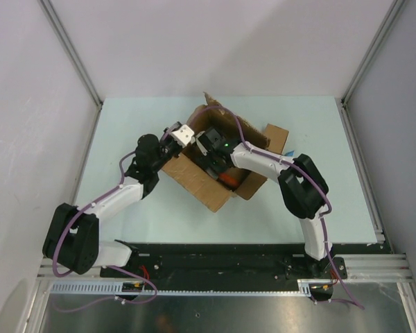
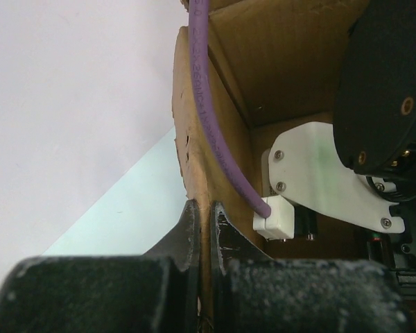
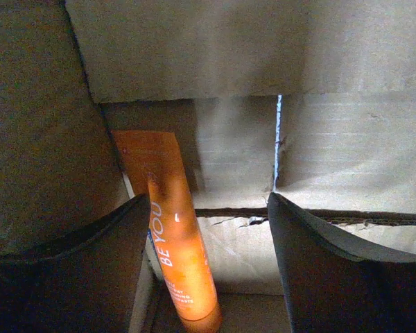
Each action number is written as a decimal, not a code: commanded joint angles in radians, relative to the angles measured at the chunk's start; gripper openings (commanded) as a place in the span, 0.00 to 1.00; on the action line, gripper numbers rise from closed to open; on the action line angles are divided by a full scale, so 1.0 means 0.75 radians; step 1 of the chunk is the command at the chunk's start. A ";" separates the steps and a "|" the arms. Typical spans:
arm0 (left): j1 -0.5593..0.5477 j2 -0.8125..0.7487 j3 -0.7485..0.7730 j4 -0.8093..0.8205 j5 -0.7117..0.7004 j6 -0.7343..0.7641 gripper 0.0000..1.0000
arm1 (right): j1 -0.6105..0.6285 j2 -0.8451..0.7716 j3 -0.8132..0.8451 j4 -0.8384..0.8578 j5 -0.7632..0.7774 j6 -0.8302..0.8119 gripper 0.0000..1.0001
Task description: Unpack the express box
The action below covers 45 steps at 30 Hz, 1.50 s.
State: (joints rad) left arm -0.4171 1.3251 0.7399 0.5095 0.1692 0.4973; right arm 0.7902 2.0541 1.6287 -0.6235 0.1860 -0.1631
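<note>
Right gripper [image 3: 208,205] was down inside the express box [image 3: 347,139], jaws spread wide and holding nothing. Orange tube [image 3: 179,257] lay on the box floor, running along the inner face of one finger [image 3: 90,263] and off-centre in the gap. Left gripper [image 2: 202,208] was clamped tight on the box's side wall, pinching the cardboard edge. The box sat about mid-table [image 1: 312,132] with its flaps up.

Risks (judgement):
- Closing from this position could catch only the tube's edge and push it against the box wall. The tube looked slick and rounded.
- A poor lift could drag the box if the left pinch slipped.
- Purple cable [image 2: 208,104] crossed the box rim and could snag a flap.

Room:
- Inside the box, the walls stood close round the fingers.
- The only free way out was straight up through the open top.
- Table surface showed on every side of the box.
</note>
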 commanded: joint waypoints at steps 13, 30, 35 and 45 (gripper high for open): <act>-0.012 -0.071 -0.001 0.155 0.024 0.028 0.00 | -0.019 0.061 -0.120 0.062 0.300 0.054 0.23; -0.012 -0.051 -0.009 0.157 0.001 0.034 0.00 | -0.076 -0.403 -0.245 0.371 0.155 0.058 0.00; -0.012 -0.036 -0.001 0.157 -0.003 0.028 0.00 | -0.090 -0.466 -0.243 0.404 0.165 0.042 0.00; -0.012 -0.012 0.012 0.157 -0.007 0.008 0.00 | -0.131 -0.552 -0.241 0.428 0.090 0.076 0.00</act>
State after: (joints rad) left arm -0.4297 1.3220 0.7311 0.5598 0.1764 0.4969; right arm 0.7109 1.7058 1.4395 -0.3630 0.2775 -0.1150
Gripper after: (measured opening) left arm 0.036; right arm 0.134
